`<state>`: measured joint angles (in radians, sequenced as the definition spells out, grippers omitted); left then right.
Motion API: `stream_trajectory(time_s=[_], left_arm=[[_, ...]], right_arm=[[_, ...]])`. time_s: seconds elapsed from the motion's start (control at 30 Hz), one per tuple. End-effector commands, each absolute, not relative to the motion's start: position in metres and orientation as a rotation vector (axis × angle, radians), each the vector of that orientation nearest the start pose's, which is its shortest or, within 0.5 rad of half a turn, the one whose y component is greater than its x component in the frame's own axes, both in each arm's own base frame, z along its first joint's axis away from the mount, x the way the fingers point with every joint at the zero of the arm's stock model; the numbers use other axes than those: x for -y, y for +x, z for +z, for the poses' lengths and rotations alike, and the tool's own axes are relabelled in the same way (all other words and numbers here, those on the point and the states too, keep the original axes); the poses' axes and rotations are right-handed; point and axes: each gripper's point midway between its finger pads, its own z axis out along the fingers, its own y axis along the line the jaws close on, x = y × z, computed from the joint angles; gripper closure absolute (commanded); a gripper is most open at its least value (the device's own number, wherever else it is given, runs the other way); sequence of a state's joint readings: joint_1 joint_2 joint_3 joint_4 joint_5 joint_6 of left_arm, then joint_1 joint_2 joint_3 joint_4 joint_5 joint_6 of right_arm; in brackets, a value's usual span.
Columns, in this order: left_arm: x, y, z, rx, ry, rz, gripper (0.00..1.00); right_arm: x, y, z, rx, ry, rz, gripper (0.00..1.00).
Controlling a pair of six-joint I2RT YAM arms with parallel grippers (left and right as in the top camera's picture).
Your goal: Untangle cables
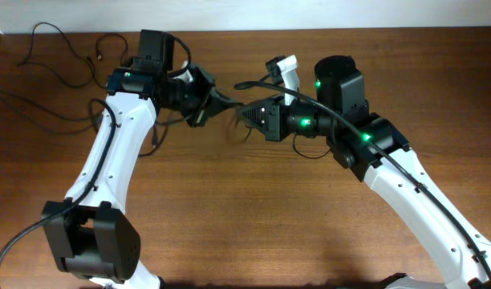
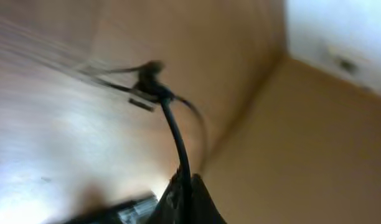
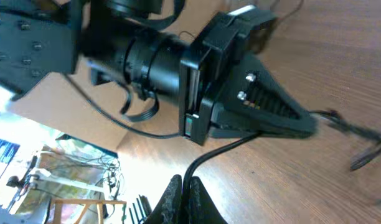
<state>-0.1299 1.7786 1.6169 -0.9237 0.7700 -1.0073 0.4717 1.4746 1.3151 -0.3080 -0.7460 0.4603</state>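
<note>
Both grippers meet above the middle of the table, tip to tip. My left gripper (image 1: 226, 104) (image 2: 185, 198) is shut on a black cable (image 2: 175, 132) that runs out to a small knot (image 2: 152, 79) with thin strands fanning from it. My right gripper (image 1: 245, 113) (image 3: 183, 198) is shut on a black cable (image 3: 216, 154) too. That cable curves up to the left gripper's closed tip (image 3: 305, 124). Thin strands (image 3: 363, 147) trail on the wood beyond it. The left wrist view is blurred.
More thin black cords (image 1: 93, 58) lie loose at the table's far left corner, beside the left arm. Another thin loop (image 1: 310, 152) lies under the right arm. A white wall (image 2: 315, 143) stands behind the table.
</note>
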Motion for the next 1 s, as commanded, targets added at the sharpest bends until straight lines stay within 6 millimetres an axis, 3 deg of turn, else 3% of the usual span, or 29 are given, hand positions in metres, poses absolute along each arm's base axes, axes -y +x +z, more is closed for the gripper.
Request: stream_trajectory(time_s=[0.0, 0.13, 0.23, 0.3, 0.33, 0.37, 0.4, 0.43, 0.5, 0.53, 0.63, 0.7, 0.73, 0.8, 0.83, 0.87, 0.9, 0.93, 0.97], left_arm=[[0.119, 0.415, 0.183, -2.656, -1.052, -0.808, 1.0], [0.114, 0.414, 0.18, -2.657, -1.067, -0.758, 1.0], [0.117, 0.407, 0.179, -2.686, -1.076, -0.781, 1.0], [0.157, 0.394, 0.205, -2.745, -0.864, -1.153, 1.0], [0.177, 0.391, 0.229, -2.705, -0.659, -1.374, 1.0], [0.2, 0.392, 0.272, -2.531, -0.24, -1.621, 1.0], [0.205, 0.397, 0.288, -2.407, -0.003, -1.609, 1.0], [0.202, 0.404, 0.283, -2.395, 0.045, -1.489, 1.0], [0.173, 0.413, 0.229, -2.597, -0.2, -1.03, 1.0], [0.166, 0.406, 0.22, -2.647, -0.2, -0.893, 1.0], [0.167, 0.397, 0.239, -2.589, -0.012, -0.837, 1.0], [0.137, 0.415, 0.228, -2.572, -0.079, -0.512, 1.0], [0.132, 0.408, 0.221, -2.608, -0.005, -0.379, 1.0], [0.144, 0.397, 0.24, -2.602, 0.119, -0.382, 1.0], [0.155, 0.388, 0.266, -2.571, 0.178, -0.452, 1.0], [0.177, 0.373, 0.293, -2.53, 0.247, -0.65, 1.0], [0.21, 0.349, 0.329, -2.424, 0.395, -0.999, 1.0], [0.223, 0.338, 0.345, -2.347, 0.494, -1.142, 1.0], [0.228, 0.335, 0.351, -2.296, 0.567, -1.175, 1.0]], right_arm=[[-0.281, 0.321, 0.337, -2.03, -0.52, 1.289, 0.96], [-0.252, 0.336, 0.313, -2.16, -0.371, 1.182, 0.96], [-0.196, 0.359, 0.268, -2.346, -0.094, 0.855, 0.96], [-0.181, 0.356, 0.256, -2.405, -0.038, 0.816, 0.92], [-0.18, 0.355, 0.253, -2.418, -0.038, 0.809, 0.88], [-0.18, 0.355, 0.252, -2.423, -0.056, 0.803, 0.85], [-0.18, 0.354, 0.251, -2.426, -0.056, 0.803, 0.84], [-0.181, 0.354, 0.251, -2.427, -0.058, 0.804, 0.84], [-0.181, 0.353, 0.251, -2.427, -0.059, 0.808, 0.84], [-0.181, 0.353, 0.25, -2.432, -0.058, 0.807, 0.83], [-0.18, 0.35, 0.248, -2.446, -0.055, 0.803, 0.83], [-0.181, 0.353, 0.25, -2.435, -0.057, 0.806, 0.83], [-0.181, 0.355, 0.251, -2.424, -0.056, 0.809, 0.83], [-0.181, 0.355, 0.25, -2.428, -0.055, 0.808, 0.83], [-0.181, 0.354, 0.25, -2.43, -0.055, 0.808, 0.83], [-0.181, 0.353, 0.249, -2.435, -0.054, 0.807, 0.83], [-0.181, 0.353, 0.249, -2.437, -0.053, 0.807, 0.83], [-0.181, 0.353, 0.249, -2.436, -0.054, 0.807, 0.83], [-0.181, 0.354, 0.25, -2.431, -0.054, 0.808, 0.83]])
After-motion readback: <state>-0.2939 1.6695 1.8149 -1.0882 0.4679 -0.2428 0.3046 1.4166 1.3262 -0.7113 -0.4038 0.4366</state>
